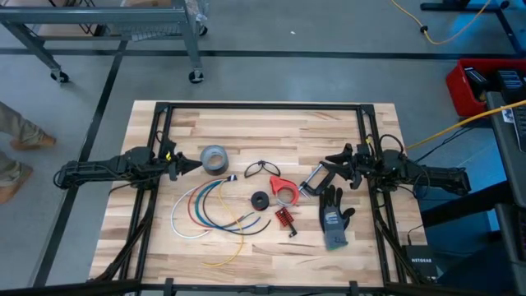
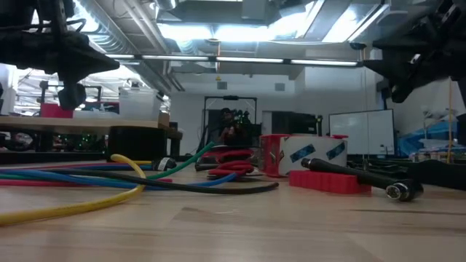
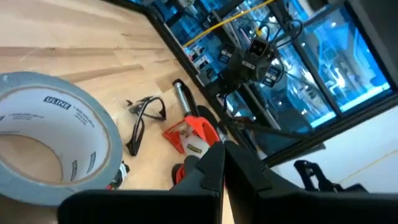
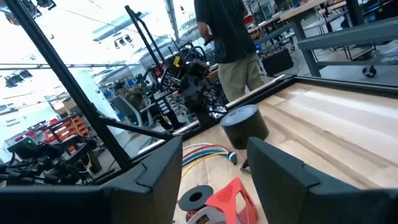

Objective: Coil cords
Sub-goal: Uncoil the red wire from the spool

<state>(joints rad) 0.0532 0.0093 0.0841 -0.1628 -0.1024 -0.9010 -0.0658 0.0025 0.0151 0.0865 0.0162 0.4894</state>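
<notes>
Evidently nothing is gripped yet: the cords point(image 1: 205, 212) lie fanned loose toward the tabletop's front-left. The left gripper point(image 1: 194, 164) hovers jaws shut near the left edge; the right gripper point(image 1: 322, 170) waits partly open toward the right edge.

- A grey tape roll point(image 1: 214, 159) lies on the wooden table point(image 1: 263, 123).
- Safety glasses point(image 1: 261, 168) are beside it.
- A grey glove point(image 1: 334, 217) lies near a red tape dispenser.
</notes>
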